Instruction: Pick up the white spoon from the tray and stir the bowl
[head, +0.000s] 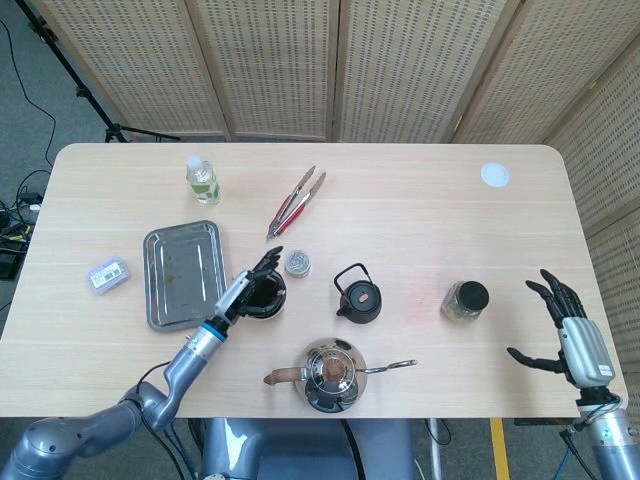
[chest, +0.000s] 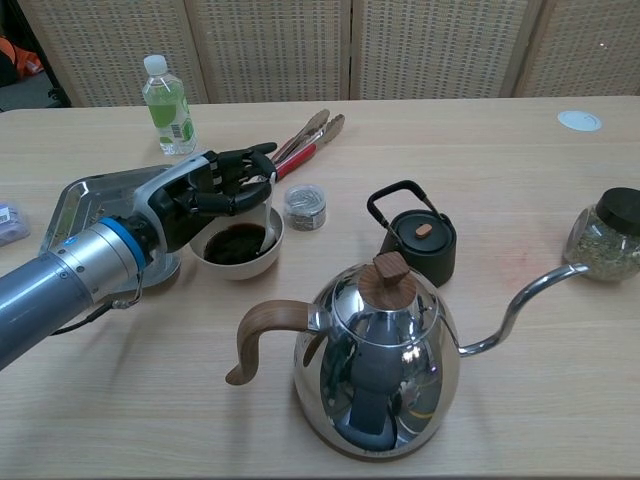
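A white bowl (chest: 238, 262) of dark liquid stands left of centre, shown from above as the bowl (head: 267, 307). My left hand (chest: 205, 187) hovers over its left rim and pinches the white spoon (chest: 266, 214), whose lower end dips into the liquid. From above, the left hand (head: 245, 289) hides the spoon. The steel tray (head: 183, 274) lies just left of the bowl; its near edge, tray (chest: 100, 190), sits against my forearm. My right hand (head: 570, 335) hangs open over the table's right front corner, holding nothing.
A steel kettle (chest: 375, 365) stands at the front centre, and a black teapot (chest: 420, 240) is right of the bowl. A small tin (chest: 304, 205), tongs (chest: 305, 140) and a water bottle (chest: 167, 106) lie behind. A herb jar (chest: 605, 240) is at the right.
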